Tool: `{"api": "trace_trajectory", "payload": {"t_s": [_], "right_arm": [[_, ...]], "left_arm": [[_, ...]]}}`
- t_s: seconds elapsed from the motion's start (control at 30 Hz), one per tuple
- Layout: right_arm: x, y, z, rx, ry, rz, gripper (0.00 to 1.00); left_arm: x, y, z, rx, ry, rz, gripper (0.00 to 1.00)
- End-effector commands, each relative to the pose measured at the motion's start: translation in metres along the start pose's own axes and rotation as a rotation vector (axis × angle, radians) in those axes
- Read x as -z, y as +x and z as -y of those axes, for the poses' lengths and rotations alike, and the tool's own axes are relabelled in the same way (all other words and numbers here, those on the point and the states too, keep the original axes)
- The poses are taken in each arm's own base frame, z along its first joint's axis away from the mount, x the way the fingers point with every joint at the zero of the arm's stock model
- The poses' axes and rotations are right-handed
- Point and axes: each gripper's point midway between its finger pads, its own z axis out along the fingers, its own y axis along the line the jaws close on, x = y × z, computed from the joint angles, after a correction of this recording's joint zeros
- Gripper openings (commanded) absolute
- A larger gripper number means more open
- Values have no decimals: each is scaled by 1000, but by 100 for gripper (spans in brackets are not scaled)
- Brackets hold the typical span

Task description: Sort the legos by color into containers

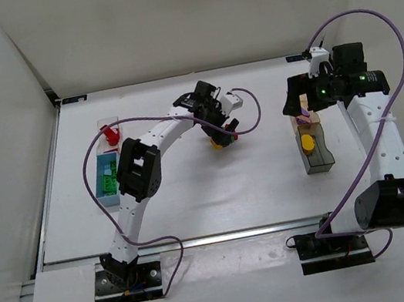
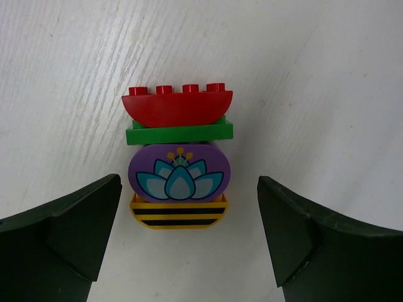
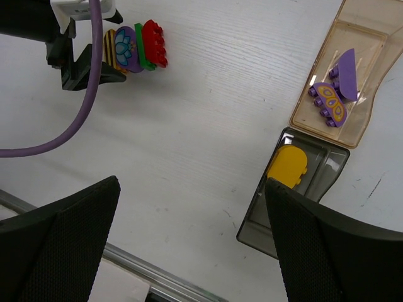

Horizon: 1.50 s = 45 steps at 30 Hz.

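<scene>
**Mixed stack lined up between my left fingers, nothing gripped**

Closest to my left wrist cam are my own two dark fingers (image 2: 69,233). My left gripper (image 2: 189,185) is spread wide and holding nothing. The lego stack (image 2: 179,160) lies on its side on the table (image 2: 315,75), centred in the gap with daylight on both sides.

Its long axis runs straight away from my palm. The yellow striped brick (image 2: 179,215) is the near end, level with my fingertips. Then comes the purple oval with a lotus print (image 2: 179,175), then a thin green plate (image 2: 179,133). The red curved brick (image 2: 177,107) is farthest out, studs pointing away from me.

My right gripper (image 3: 192,182) is spread wide too, over bare table, well apart from the stack, which sits ahead and off to its left.

Ahead-right of it is the tan container (image 3: 368,47) with two purple bricks (image 3: 330,104); its far side is cut off by the frame. The dark container (image 3: 318,154) with one yellow brick (image 3: 288,167) is just beside my right finger, which covers its near end.

From the top cam my left wrist hides most of the stack. My left arm also crosses part of the light blue container (image 1: 106,185), so I can't read what's in it properly.
</scene>
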Motion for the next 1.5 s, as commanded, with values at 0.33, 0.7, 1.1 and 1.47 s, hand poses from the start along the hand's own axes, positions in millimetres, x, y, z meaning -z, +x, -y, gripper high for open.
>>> {"api": "trace_trajectory", "payload": {"t_s": [0.33,0.7,1.1,1.47], "right_arm": [[10,3,-2,-22,-11,21,99],[7,4,-1,-26,-21,22,97],[-11,0,-24,-108,-192,15,93],[-61,-33,-117,-265,-607,-92,92]], "left_arm": [[-5,-9,9,-45,37,-6,98],[-11,8,-4,21,-3,-36,78],[41,-18,7,86,-17,146,42],[189,-40,44,-40,-109,432,43]]}}
